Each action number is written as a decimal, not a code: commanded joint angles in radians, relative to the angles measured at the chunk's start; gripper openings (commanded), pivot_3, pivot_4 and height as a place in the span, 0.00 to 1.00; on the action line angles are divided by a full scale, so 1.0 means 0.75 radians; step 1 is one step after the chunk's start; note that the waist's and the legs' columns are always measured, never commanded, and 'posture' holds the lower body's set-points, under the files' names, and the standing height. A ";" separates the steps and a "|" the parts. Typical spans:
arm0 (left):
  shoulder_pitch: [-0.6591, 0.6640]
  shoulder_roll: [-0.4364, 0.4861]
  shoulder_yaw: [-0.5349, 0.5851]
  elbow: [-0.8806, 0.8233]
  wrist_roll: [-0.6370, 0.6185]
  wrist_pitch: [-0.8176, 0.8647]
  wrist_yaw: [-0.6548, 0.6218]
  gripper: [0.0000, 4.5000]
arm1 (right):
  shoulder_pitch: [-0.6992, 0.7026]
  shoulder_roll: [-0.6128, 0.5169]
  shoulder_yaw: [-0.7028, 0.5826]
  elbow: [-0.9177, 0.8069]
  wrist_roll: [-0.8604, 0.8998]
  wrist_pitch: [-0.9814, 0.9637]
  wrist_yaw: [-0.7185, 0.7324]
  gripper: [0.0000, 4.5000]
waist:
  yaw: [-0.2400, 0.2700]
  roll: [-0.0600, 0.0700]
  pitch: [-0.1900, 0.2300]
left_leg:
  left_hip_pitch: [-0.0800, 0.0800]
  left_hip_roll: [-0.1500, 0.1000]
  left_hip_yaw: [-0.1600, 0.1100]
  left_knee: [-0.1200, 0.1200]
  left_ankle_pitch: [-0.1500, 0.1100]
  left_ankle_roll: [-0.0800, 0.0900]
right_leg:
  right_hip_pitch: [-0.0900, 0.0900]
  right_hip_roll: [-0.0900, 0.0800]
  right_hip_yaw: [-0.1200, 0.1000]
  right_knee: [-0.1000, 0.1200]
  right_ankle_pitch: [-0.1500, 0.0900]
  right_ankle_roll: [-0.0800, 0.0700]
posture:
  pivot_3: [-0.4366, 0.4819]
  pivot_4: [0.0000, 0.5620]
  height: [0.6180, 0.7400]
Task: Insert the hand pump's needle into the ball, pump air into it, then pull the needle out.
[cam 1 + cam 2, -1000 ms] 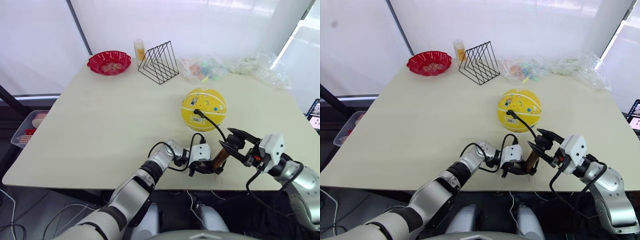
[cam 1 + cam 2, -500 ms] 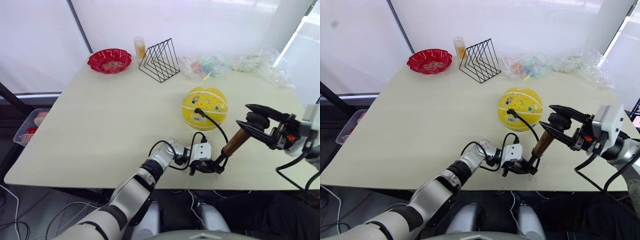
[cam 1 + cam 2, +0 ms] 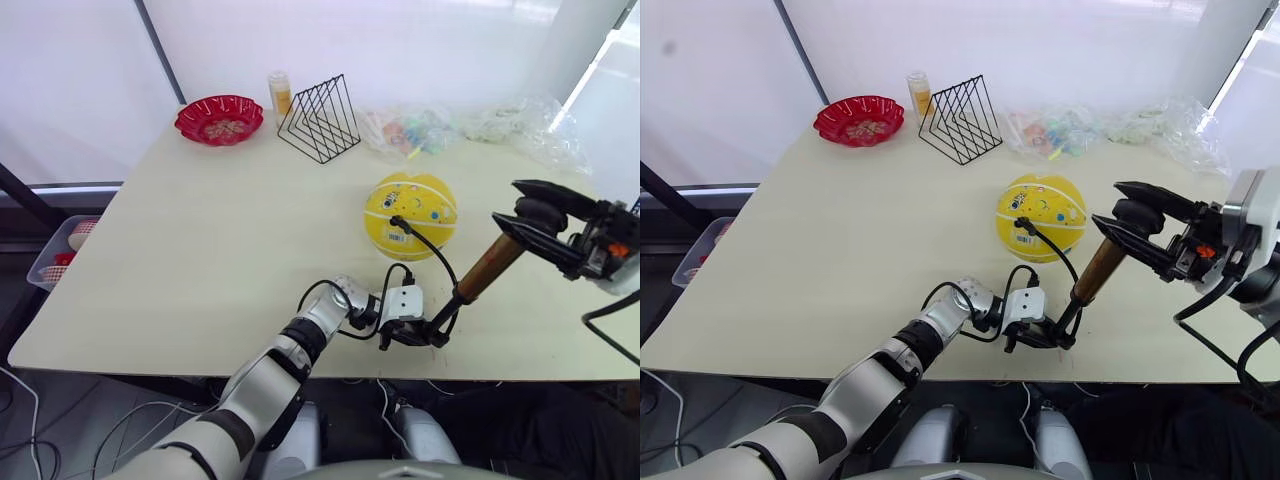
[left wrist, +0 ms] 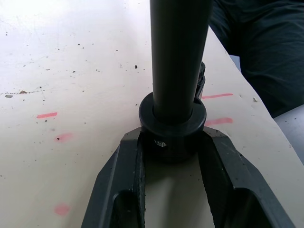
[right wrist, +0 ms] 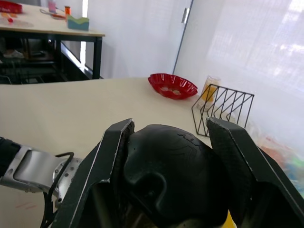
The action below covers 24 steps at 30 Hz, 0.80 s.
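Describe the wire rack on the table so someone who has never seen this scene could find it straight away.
Start at the far edge of the pale table, near the white wall. There, between the red bowl and a heap of clear plastic bags, stands the wire rack. It is the sole black open-wire frame, a row of slanted triangular loops, with a small orange-filled jar just behind it.

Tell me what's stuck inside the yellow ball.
The black fitting at the end of the hand pump's thin hose sits pressed against the yellow ball on its near upper side. The needle itself cannot be seen; presumably it is buried inside the ball's valve.
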<state>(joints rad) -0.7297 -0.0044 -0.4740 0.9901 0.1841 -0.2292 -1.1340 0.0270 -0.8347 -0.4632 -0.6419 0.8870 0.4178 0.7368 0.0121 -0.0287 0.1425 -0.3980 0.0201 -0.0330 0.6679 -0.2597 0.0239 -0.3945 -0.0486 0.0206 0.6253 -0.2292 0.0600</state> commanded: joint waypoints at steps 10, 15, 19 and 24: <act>0.078 0.078 -0.055 0.117 0.097 0.103 0.030 0.24 | 0.242 0.307 0.466 0.231 -0.517 -0.356 0.059 0.43 | -0.018 -0.012 -0.017 | 0.004 0.003 -0.001 -0.001 0.000 0.000 | 0.001 0.001 0.000 0.000 0.000 0.000 | 0.48 0.27 1.00; 0.079 0.078 -0.053 0.114 0.096 0.103 0.034 0.24 | 0.273 0.397 0.594 0.380 -0.654 -0.495 0.078 0.43 | -0.024 -0.011 -0.020 | 0.005 0.003 0.000 -0.001 0.000 0.000 | 0.001 0.001 0.000 0.000 0.000 0.000 | 0.48 0.27 1.00; 0.083 0.076 -0.054 0.112 0.095 0.104 0.034 0.24 | 0.281 0.411 0.619 0.427 -0.701 -0.557 0.088 0.43 | -0.027 -0.010 -0.021 | 0.005 0.003 0.000 -0.001 0.000 0.000 | 0.002 0.001 0.000 0.000 0.000 0.000 | 0.48 0.27 1.00; 0.087 0.073 -0.054 0.114 0.095 0.106 0.035 0.24 | 0.258 0.357 0.559 0.275 -0.603 -0.529 0.115 0.43 | -0.027 -0.009 -0.020 | 0.006 0.003 -0.001 -0.002 0.000 0.000 | 0.003 0.001 0.000 0.000 0.000 0.000 | 0.48 0.27 1.00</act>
<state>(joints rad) -0.7126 0.0130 -0.4733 0.9892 0.1842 -0.2285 -1.1232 0.1914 -0.5489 -0.0786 -0.4087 0.4112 -0.0223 0.7663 -0.0085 -0.0351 0.1272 -0.3937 0.0218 -0.0334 0.6667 -0.2598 0.0237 -0.3926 -0.0485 0.0204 0.6254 -0.2294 0.0598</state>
